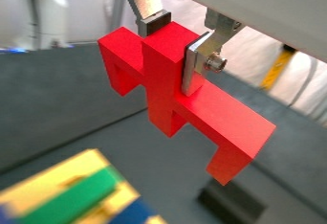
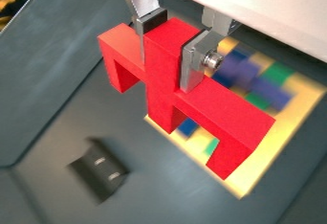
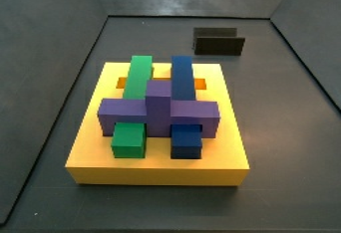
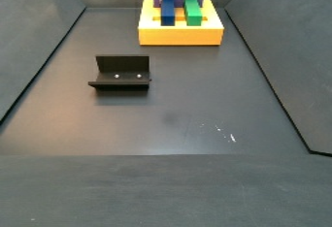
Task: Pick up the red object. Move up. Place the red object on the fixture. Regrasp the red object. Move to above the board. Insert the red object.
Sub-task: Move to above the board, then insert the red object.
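Red fills both wrist views: the red object (image 1: 179,99) is pinched between the silver fingers (image 1: 196,60) of the gripper (image 1: 175,38), the pads pressed against its central stub while the long bar runs from the upper left to the lower right of each wrist picture. It hangs clear of the floor, and neither side view shows the gripper or the piece at all, so the arm is judged to be high, out of those frames. One wrist view shows the yellow board (image 2: 292,132) directly behind the piece, with blue and green blocks blurred past its edge, and the fixture (image 2: 99,167) lower left on the grey floor; in a side view the fixture (image 4: 122,74) stands empty, well apart from the board (image 4: 181,32). My reading is that the step in hand is moving to above the board, or the rise before it; whether the regrasp has been done cannot be told from these pictures. The next move calls for lining the bar up with a free slot and lowering straight down. Hard to make out: which slot is meant, since the purple block (image 3: 158,108) and its green and blue neighbours cover most of the board's top, and only small orange gaps show. The piece's underside and how high it hangs above the board are also hidden.
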